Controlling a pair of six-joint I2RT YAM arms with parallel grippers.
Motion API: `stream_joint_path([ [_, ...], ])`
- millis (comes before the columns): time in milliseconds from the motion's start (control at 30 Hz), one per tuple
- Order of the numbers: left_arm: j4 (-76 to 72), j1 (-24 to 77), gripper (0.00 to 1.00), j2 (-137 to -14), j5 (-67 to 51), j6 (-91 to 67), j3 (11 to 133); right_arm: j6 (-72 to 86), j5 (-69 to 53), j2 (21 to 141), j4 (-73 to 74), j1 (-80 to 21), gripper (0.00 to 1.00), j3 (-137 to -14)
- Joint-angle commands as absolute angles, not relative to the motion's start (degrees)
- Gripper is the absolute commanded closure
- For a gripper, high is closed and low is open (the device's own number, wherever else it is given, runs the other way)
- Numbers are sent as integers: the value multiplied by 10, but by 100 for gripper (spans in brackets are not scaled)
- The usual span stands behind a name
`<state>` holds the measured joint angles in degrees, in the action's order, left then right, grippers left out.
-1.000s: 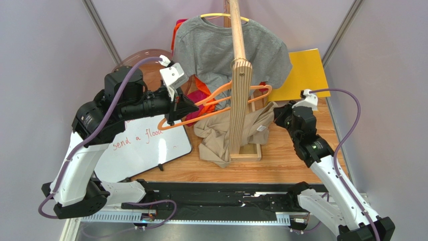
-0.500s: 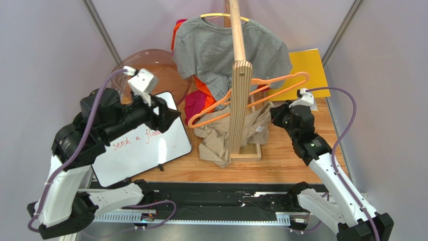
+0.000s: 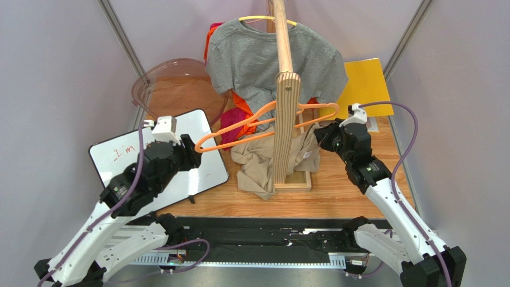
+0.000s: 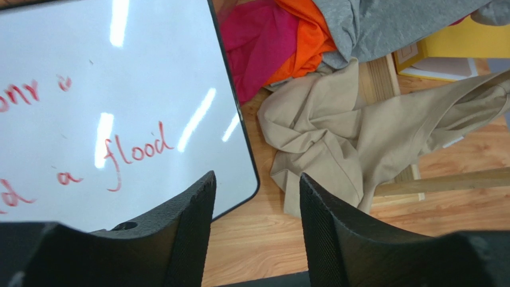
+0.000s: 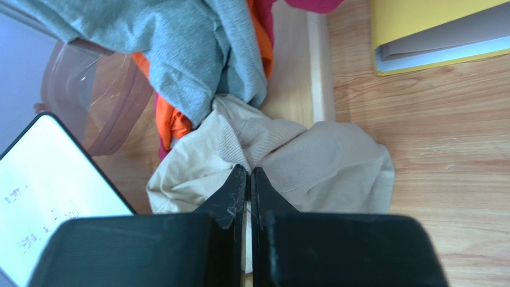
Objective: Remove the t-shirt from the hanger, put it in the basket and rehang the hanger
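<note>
The beige t-shirt (image 3: 257, 161) lies crumpled on the table at the foot of the wooden stand, off the hanger; it also shows in the left wrist view (image 4: 335, 137). My right gripper (image 3: 321, 133) is shut on a fold of it near the ribbed collar (image 5: 248, 170). The orange hanger (image 3: 251, 119) hangs bare across the stand's post, above the t-shirt. My left gripper (image 3: 190, 156) is open and empty (image 4: 257, 179), high over the whiteboard's right edge, just below the hanger's left end. What holds the hanger up is hidden.
An upright wooden stand (image 3: 286, 113) carries a grey t-shirt (image 3: 263, 54) on a yellow hanger. Pink and orange cloths (image 3: 233, 122) lie behind the beige one. A whiteboard (image 3: 203, 173) lies at left, a pink bowl (image 3: 173, 84) behind it, a yellow folder (image 3: 362, 84) at back right.
My left gripper let go of the hanger and dropped back toward the near left. The hanger swung right, then back left. My right gripper stayed shut on the t-shirt.
</note>
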<state>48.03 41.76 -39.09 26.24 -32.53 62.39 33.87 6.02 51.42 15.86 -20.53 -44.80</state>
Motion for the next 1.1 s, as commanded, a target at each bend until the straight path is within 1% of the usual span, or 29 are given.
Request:
stream_joint_path([
  [0,361,412,42,-350,205,-425,533,360,-23,521,117,-204,100,-426],
  [33,325,410,42,-352,188,-430,496,364,-54,524,102,-203,99,-416],
  [167,223,410,42,-391,63,-436,435,381,-124,552,63,-207,95,-375],
  [233,155,411,42,-408,29,-449,401,379,-158,580,54,-214,92,-361],
  [333,61,410,43,-438,-15,-481,354,381,-173,610,33,-227,83,-338],
  [367,38,410,43,-458,-38,-488,345,380,-177,619,27,-230,67,-333],
  [433,-10,410,42,-480,-55,-503,327,373,-185,640,24,-236,49,-332],
  [467,-24,410,41,-505,-75,-504,324,368,-185,646,27,-242,35,-339],
  [500,-57,410,39,-518,-86,-507,321,359,-185,652,35,-244,32,-343],
  [533,-74,410,35,-532,-97,-513,314,357,-183,663,36,-249,29,-345],
  [567,-87,410,34,-563,-113,-517,315,358,-181,667,37,-251,25,-345],
  [633,-101,411,30,-595,-129,-526,328,366,-176,679,39,-250,24,-345],
  [733,-104,411,27,-649,-144,-529,349,367,-155,692,56,-251,22,-352],
  [867,-92,412,23,-720,-115,-555,366,373,-134,706,60,-251,22,-357],
  [933,-98,412,23,-756,-117,-565,380,378,-136,719,38,-250,22,-355],
  [1000,-107,412,22,-781,-130,-571,393,388,-151,753,18,-251,26,-360],
  [1033,-111,412,21,-793,-136,-572,407,392,-177,765,10,-251,30,-367],
  [1067,-113,414,21,-814,-143,-574,413,397,-194,779,5,-251,38,-369],
])
